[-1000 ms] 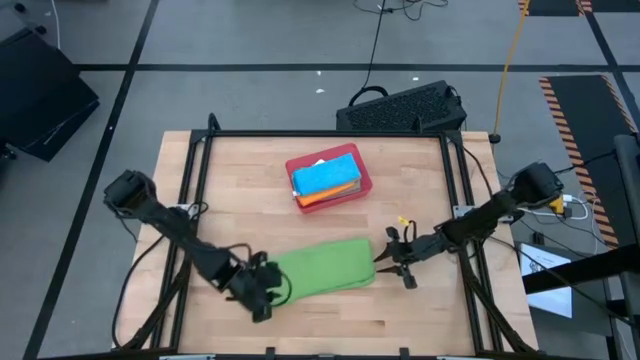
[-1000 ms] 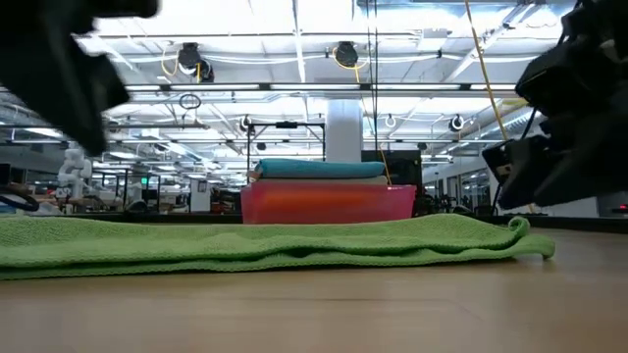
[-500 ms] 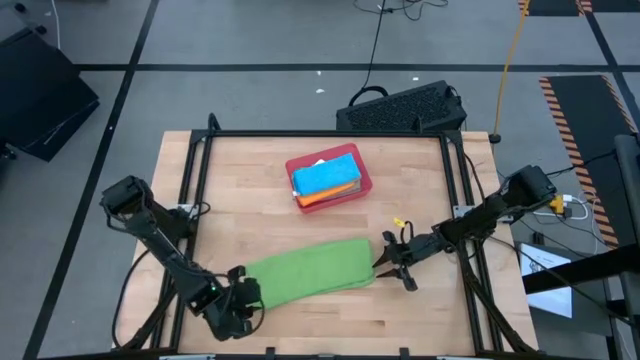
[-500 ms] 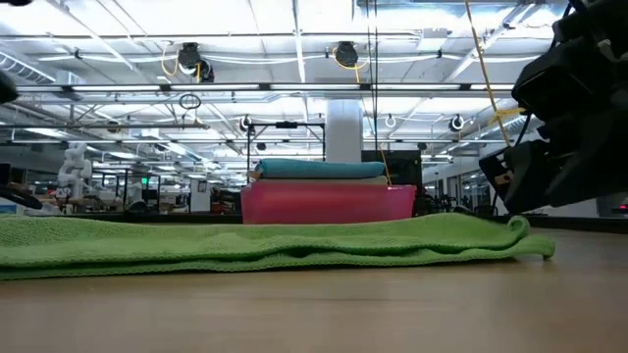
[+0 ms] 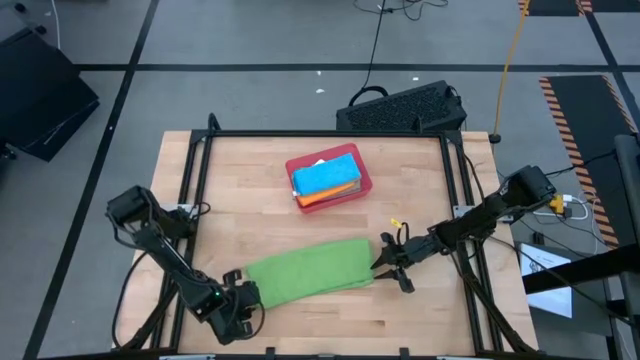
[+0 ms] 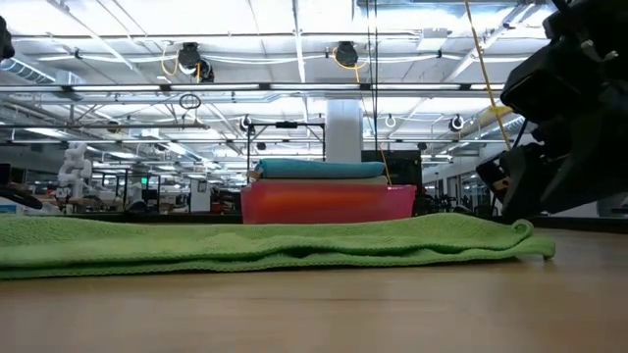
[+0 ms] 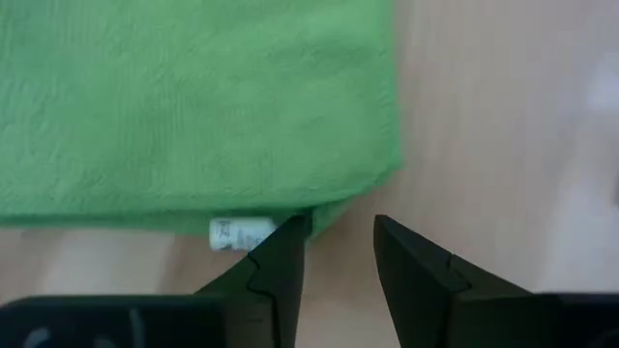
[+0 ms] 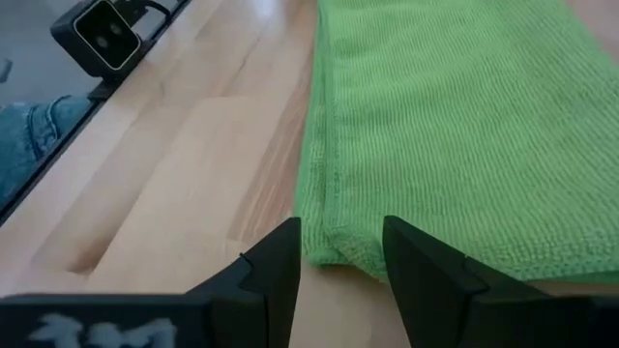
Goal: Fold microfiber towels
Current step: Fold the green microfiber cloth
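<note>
A bright green towel (image 5: 308, 271) lies folded into a long flat band across the near part of the wooden table (image 5: 250, 190), stretched between the two arms. The left gripper (image 5: 240, 312) sits low at the towel's left end, just off its corner; from the left wrist view its two fingers (image 7: 276, 275) stand a little apart with nothing between them, the towel's corner and a small white label (image 7: 238, 233) lying just ahead of the tips. The right gripper (image 5: 390, 265) is at the opposite end, its fingers (image 8: 271, 280) likewise narrowly parted and empty, the towel's folded edge just in front of them. Farther back, near the middle of the table, a red tray (image 5: 365, 186) holds a small stack of folded towels (image 5: 325, 178): bright blue on top, orange showing beneath, and I cannot tell how many lie under those. So: one green towel out on the table, one tray, two grippers, neither holding anything.
</note>
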